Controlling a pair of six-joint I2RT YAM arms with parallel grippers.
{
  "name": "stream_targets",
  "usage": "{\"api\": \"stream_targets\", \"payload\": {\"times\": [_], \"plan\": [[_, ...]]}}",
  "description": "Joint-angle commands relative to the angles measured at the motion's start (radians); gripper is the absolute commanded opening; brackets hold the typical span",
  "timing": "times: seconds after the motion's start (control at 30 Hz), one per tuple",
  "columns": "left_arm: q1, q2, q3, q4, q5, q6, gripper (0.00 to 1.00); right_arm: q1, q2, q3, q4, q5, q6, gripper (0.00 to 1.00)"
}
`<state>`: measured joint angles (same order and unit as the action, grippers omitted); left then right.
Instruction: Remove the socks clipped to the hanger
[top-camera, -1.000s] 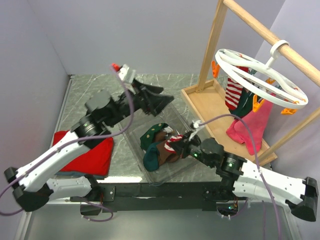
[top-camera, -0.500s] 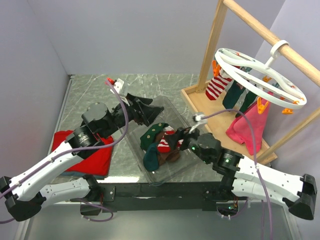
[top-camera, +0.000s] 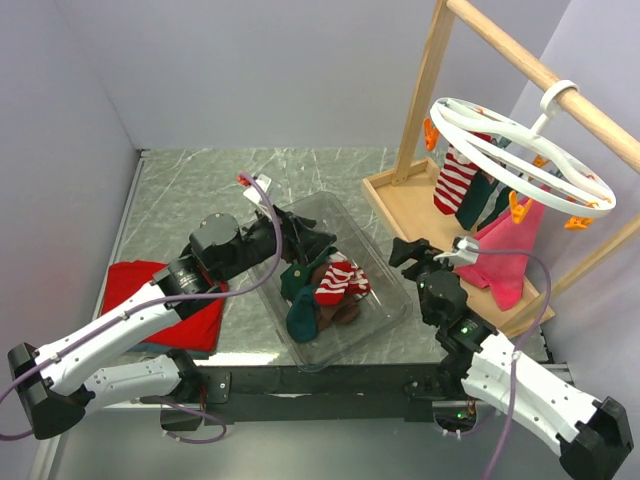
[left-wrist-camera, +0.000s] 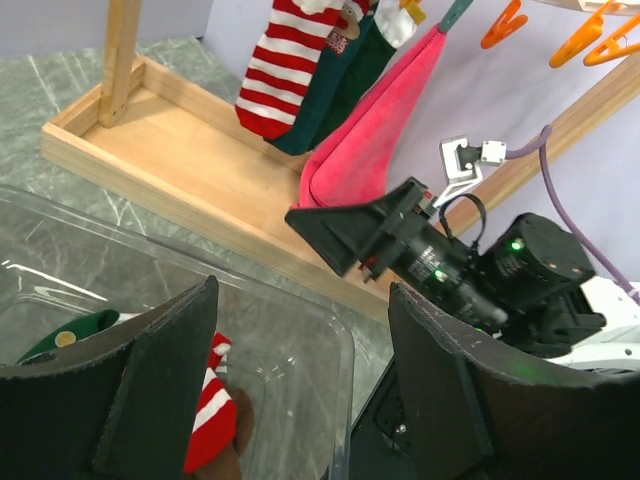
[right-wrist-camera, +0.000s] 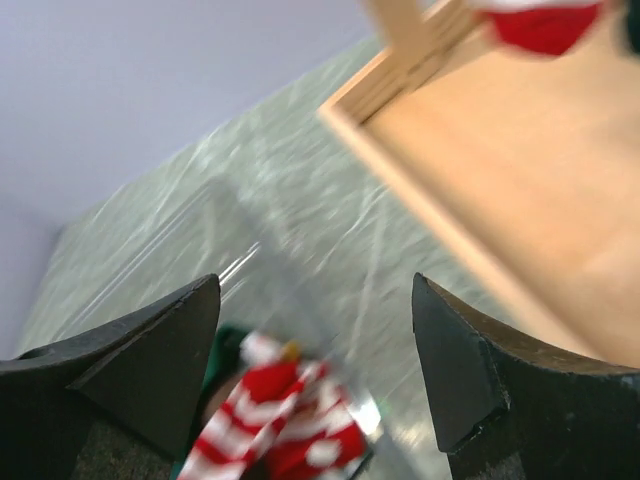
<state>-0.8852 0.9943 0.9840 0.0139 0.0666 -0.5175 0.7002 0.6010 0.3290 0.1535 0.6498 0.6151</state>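
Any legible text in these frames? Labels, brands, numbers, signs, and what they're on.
No readable text, label, brand, number or sign in any view.
Hanging striped sock: a stripe pattern only, no lettering visible.
Right arm: a green light and a white plug, no marking legible on either.
Right wrist view: blurred, nothing to read.

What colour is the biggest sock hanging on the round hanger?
The biggest sock is plain pink, clearest in the left wrist view.
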Motion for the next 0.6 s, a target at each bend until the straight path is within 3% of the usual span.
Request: {"api": "stream_targets", "payload": {"times": [0.0,0.13,0.33,0.4,0.57], "plan": [[-0.003,0.000,-0.021,0.072,0.041,-0.012,0.74,-0.068,0.100,-0.021,0.304,0.168,-0.063,0.83],[-0.004,-0.006,-0.071,0.122,0.070,-0.035,0.73,-0.145,0.345,0.001,0.525,0.289,-0.167,0.83],[-0.003,-0.014,-0.131,0.184,0.099,-0.042,0.73,-0.215,0.659,0.102,0.883,0.284,-0.408,0.85],[-0.003,-0.016,-0.137,0.176,0.095,-0.035,0.73,-0.235,0.724,0.148,0.990,0.269,-0.500,0.90],[-0.003,-0.040,-0.137,0.150,0.073,0.002,0.73,-0.263,0.890,0.261,1.060,0.208,-0.641,0.91]]}}
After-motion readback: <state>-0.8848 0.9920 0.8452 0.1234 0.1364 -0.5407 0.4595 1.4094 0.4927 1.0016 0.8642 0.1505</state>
